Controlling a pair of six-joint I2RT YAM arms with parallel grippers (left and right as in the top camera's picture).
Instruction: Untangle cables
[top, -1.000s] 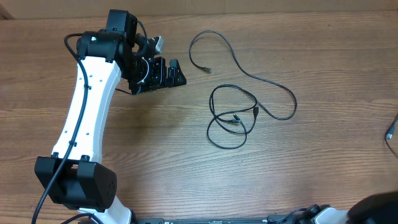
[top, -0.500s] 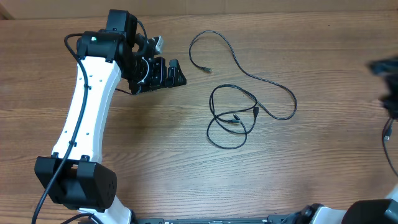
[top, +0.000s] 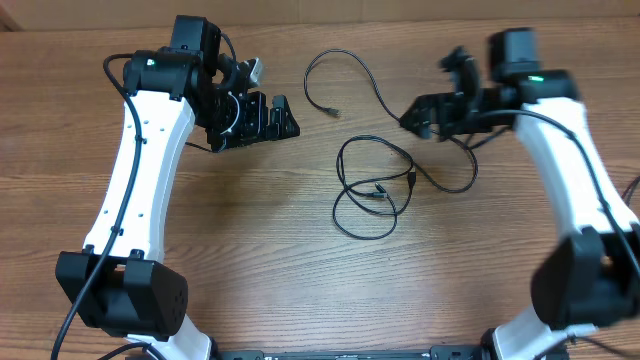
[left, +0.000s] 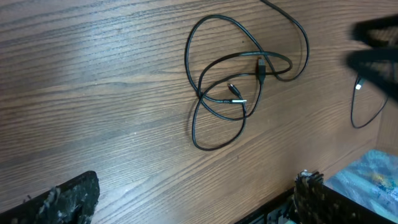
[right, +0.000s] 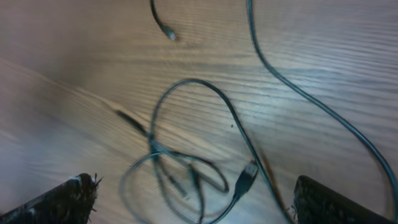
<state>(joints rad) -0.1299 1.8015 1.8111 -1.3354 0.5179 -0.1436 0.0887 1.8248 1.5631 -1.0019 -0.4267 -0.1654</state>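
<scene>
Overhead: cables (top: 378, 189) looped, mid table (top: 300, 280)

Even, soft light; motion-blurred right wrist view, sharp overhead.

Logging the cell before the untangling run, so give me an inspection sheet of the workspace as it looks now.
Surface: wooden table, no spills seen.
Job's things: tangled loops at centre; long strand curving from them toward the far side, one plug end lying free.
Clutter: nothing seen.
Grippers: left gripper and right gripper both open and empty, either side of the cables.
Cables: arm wires run along the arms.
Surroundings: pale blue thing beyond the table edge, too blurred to name.
</scene>
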